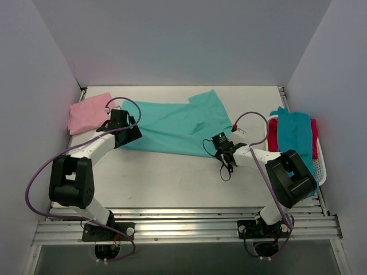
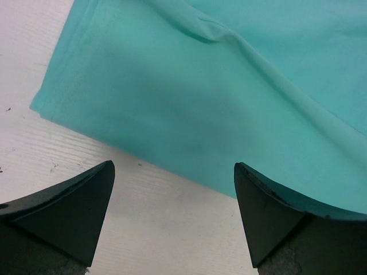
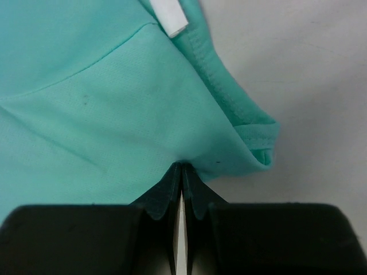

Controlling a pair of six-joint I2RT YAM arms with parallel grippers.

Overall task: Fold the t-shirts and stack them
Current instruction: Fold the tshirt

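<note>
1. Two grippers of mine work one mint shirt [image 1: 172,126], spread across the middle of the table [image 1: 172,183]
2. My right gripper [image 3: 182,172] is pinched closed at the collar edge near the white label [image 3: 170,17], apparently with cloth caught, to pull that end out flat
3. My left gripper [image 2: 173,166] hangs wide apart over the opposite hem, ready to take it
4. The folded pink shirt [image 1: 86,114] at far left looks like the stack's base

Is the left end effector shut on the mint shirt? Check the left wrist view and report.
No: the left end effector stands wide open, fingers apart, nothing pinched between them at the mint shirt's edge.
</note>
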